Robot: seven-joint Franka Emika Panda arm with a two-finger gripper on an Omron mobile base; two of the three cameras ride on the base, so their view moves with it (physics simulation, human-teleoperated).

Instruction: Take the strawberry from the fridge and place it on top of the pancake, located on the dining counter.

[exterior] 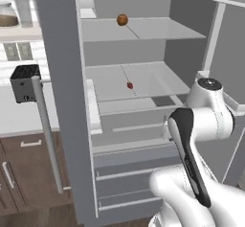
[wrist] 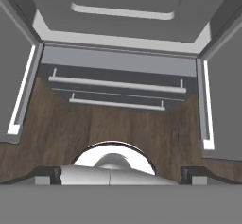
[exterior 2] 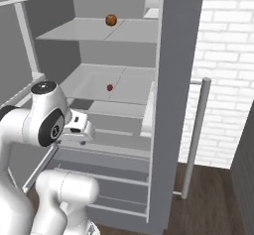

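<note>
The arm is folded in front of the open fridge, hand aimed down at the lower drawers. The gripper stands wide open, holding nothing. The strawberry lies mid-shelf, its axis too small to tell. An orange-brown ball sits on the shelf above. The left base view adds a toaster.

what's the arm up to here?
The fridge stands with both doors open. The strawberry lies on its middle shelf, untouched, and an orange-brown ball sits on the shelf above. The gripper is open and empty, low in front of the fridge, facing down at the wood floor and the lower drawers.
</note>
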